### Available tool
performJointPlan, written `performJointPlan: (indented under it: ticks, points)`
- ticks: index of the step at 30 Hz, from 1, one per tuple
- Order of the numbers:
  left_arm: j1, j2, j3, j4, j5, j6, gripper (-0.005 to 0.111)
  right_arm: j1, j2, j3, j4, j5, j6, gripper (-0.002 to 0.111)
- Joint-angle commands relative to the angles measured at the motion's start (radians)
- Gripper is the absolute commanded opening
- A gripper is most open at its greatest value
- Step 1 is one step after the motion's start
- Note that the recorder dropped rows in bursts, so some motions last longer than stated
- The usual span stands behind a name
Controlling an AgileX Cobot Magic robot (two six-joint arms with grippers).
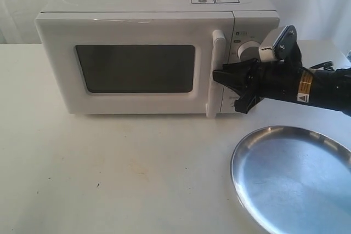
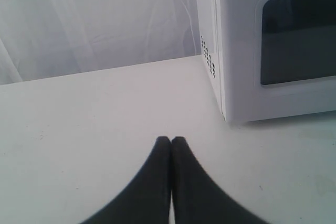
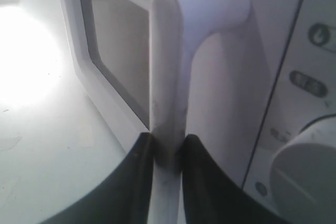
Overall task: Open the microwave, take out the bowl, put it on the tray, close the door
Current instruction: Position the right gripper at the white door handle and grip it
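The white microwave (image 1: 148, 42) stands at the back of the table with its door (image 1: 131, 69) closed over a dark window. My right gripper (image 1: 219, 78) is shut on the tall white door handle (image 1: 215, 75), which shows between its black fingers as the handle (image 3: 168, 108) in the right wrist view. The silver tray (image 1: 293, 176) lies at the front right. My left gripper (image 2: 171, 139) is shut with nothing in it, high over the table beside the microwave's left side (image 2: 210, 45). The bowl is hidden.
A round dial (image 1: 248, 50) sits on the control panel just right of the handle; it shows close to my right gripper. A white curtain (image 2: 94, 19) hangs behind the table. A dark cable (image 1: 323, 65) lies at the right edge.
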Motion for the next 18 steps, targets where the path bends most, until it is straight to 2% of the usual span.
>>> performJointPlan:
  ticks: [1,6,13,18]
  points:
    - [-0.001,-0.002,-0.003,-0.008,-0.005,0.000,0.000,0.126,0.002,-0.036,-0.343,-0.167,-0.008,0.000]
    - [-0.001,-0.002,-0.003,-0.008,-0.005,0.000,0.000,0.128,-0.060,-0.034,-0.392,-0.167,0.020,0.000]
    - [-0.001,-0.002,-0.003,-0.008,-0.005,0.000,0.000,0.211,-0.102,-0.001,-0.434,-0.167,0.016,0.000]
    - [-0.001,-0.002,-0.003,-0.008,-0.005,0.000,0.000,0.216,-0.120,0.063,-0.431,-0.167,-0.016,0.000]
